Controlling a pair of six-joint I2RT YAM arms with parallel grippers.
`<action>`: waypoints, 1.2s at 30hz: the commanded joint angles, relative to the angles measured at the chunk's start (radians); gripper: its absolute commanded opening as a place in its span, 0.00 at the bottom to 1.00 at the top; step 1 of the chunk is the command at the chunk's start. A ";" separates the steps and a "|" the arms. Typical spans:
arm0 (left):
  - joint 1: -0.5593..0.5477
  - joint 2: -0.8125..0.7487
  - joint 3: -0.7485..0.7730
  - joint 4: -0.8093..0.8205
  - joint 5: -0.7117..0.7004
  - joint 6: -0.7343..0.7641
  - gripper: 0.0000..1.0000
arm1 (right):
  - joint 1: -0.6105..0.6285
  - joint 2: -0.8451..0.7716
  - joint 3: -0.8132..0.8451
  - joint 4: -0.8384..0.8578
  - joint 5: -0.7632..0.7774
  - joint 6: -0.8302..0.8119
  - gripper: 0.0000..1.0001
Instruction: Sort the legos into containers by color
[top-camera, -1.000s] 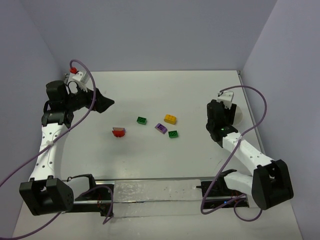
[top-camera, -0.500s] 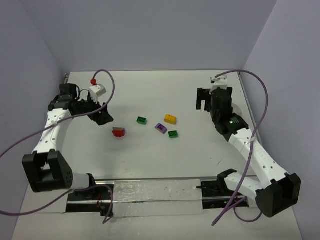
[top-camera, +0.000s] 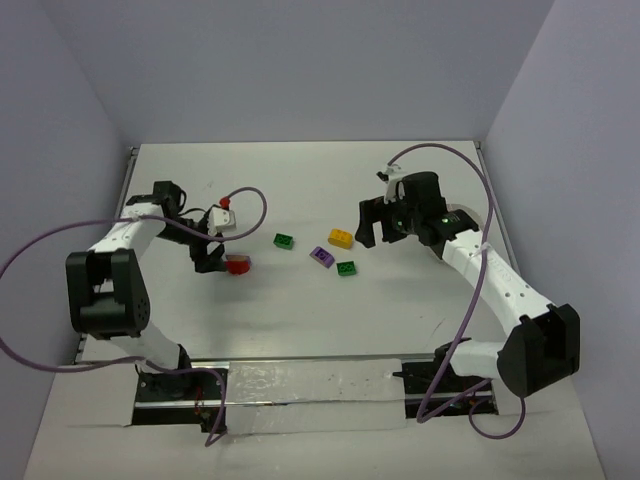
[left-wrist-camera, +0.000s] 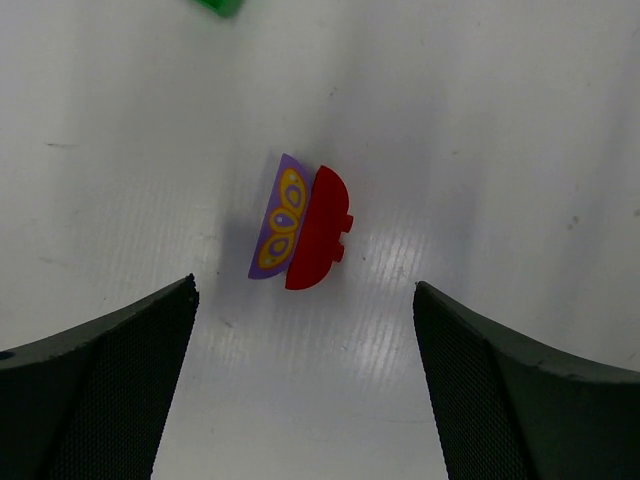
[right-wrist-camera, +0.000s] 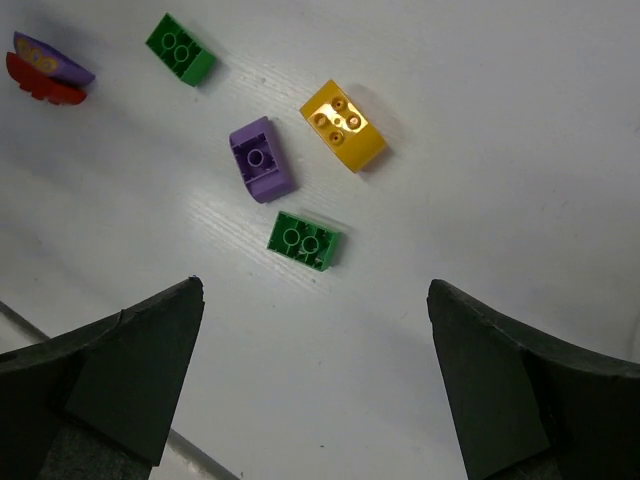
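A red half-round brick with a purple-and-yellow patterned face lies left of centre. It also shows in the left wrist view and the right wrist view. My left gripper is open and empty just left of it. A green brick, a purple brick, a yellow brick and a second green brick lie in the middle. My right gripper is open and empty just right of the yellow brick. The white cup is mostly hidden behind the right arm.
Purple cables loop over both arms. The side walls stand close at left and right. A metal rail runs along the near edge between the arm bases. In the right wrist view the bricks lie ahead of the open fingers.
Both arms swung in toward the middle. My left gripper came down beside the red brick. My right gripper moved left from the cup toward the yellow brick. The bricks have not moved.
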 joint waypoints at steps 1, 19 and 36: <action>-0.010 0.080 0.051 -0.029 0.036 0.195 0.95 | -0.060 0.033 0.071 -0.023 -0.138 0.026 1.00; -0.131 0.206 0.026 0.124 -0.115 0.150 0.86 | -0.120 0.110 0.110 -0.051 -0.223 0.012 1.00; -0.168 0.081 -0.008 0.286 -0.093 -0.059 0.22 | -0.123 0.105 0.068 0.044 -0.293 0.173 1.00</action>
